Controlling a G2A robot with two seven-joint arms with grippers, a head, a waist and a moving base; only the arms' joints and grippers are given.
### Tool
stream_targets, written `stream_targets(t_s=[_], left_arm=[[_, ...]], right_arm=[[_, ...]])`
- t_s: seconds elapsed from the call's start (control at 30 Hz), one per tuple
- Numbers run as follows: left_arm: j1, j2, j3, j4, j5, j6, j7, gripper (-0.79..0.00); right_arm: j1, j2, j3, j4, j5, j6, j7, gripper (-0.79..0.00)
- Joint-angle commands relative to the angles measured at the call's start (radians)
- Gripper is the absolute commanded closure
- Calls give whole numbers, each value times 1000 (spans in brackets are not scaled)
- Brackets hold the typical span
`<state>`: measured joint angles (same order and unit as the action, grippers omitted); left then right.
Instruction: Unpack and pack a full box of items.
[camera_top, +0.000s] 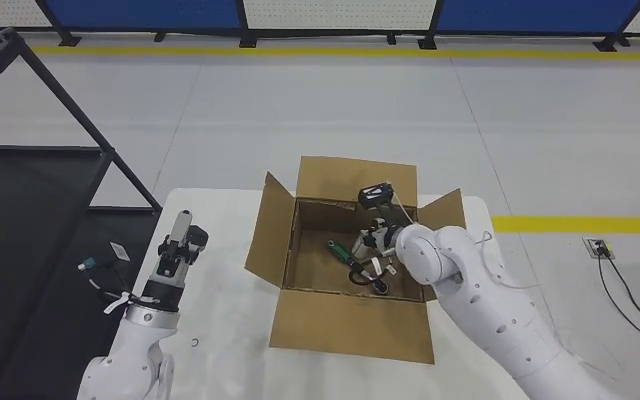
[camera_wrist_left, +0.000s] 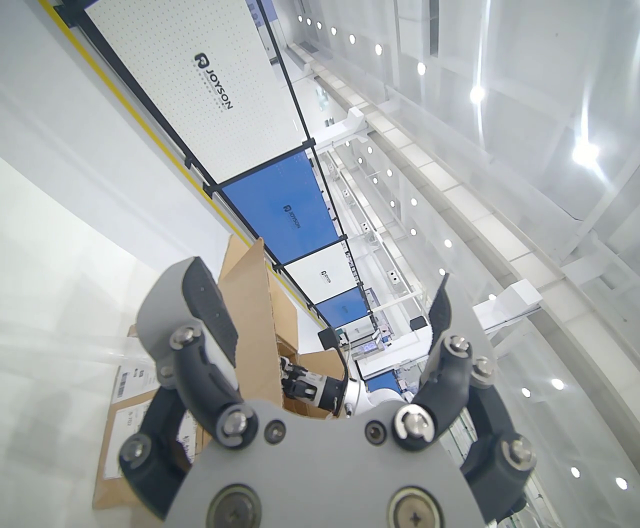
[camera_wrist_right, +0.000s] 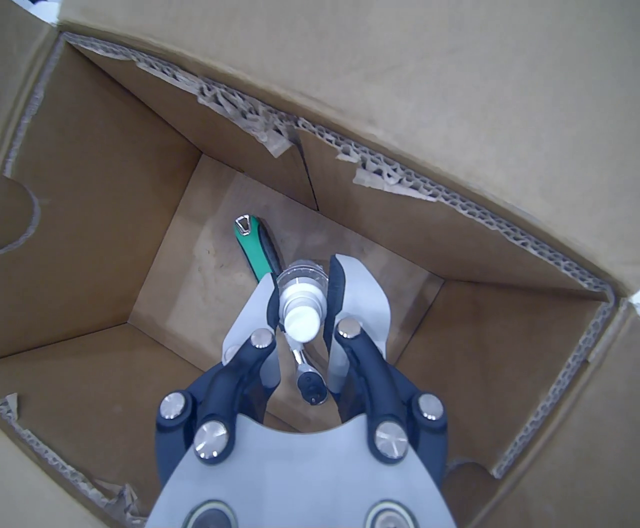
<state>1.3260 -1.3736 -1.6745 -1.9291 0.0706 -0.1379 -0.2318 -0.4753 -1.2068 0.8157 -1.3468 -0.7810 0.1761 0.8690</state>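
From above, the open box (camera_top: 350, 330) sits on the tabletop (camera_top: 225, 235) well aside of the left fingers (camera_top: 182, 228), with two items inside, so unpacking looks barely begun. At the left wrist, those fingers are spread apart and hold nothing. At the right wrist, the right fingers (camera_wrist_right: 350, 287) are clamped on a white-capped bottle (camera_wrist_right: 300, 312) inside the box. A green-handled ratchet (camera_wrist_right: 256, 245) lies just beneath them, and all the repacking remains.

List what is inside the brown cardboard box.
The right hand, shut on a small clear white-capped bottle; below, a green-handled metal ratchet tool on the box floor. The hand covers its middle.
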Motion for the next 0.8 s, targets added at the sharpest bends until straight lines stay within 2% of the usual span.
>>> stream_targets(t_s=[0.0, 0.13, 0.27, 0.37, 0.57, 0.77], left_arm=[[0, 0, 0, 0, 0, 0, 0, -785], [0, 0, 0, 0, 0, 0, 0, -785], [0, 0, 0, 0, 0, 0, 0, -785], [0, 0, 0, 0, 0, 0, 0, -785], [0, 0, 0, 0, 0, 0, 0, -785], [0, 0, 0, 0, 0, 0, 0, -785]], right_arm=[[-27, 10, 30, -66, -18, 2, 0, 0], [-128, 45, 140, -290, -62, 9, 9, 0], [-256, 80, 295, -536, -89, 31, 29, 0], [-339, 97, 410, -666, -109, 57, 22, 0], [-485, 114, 626, -831, -94, 112, -15, 0], [-624, 120, 845, -889, 11, 119, -86, 0]])
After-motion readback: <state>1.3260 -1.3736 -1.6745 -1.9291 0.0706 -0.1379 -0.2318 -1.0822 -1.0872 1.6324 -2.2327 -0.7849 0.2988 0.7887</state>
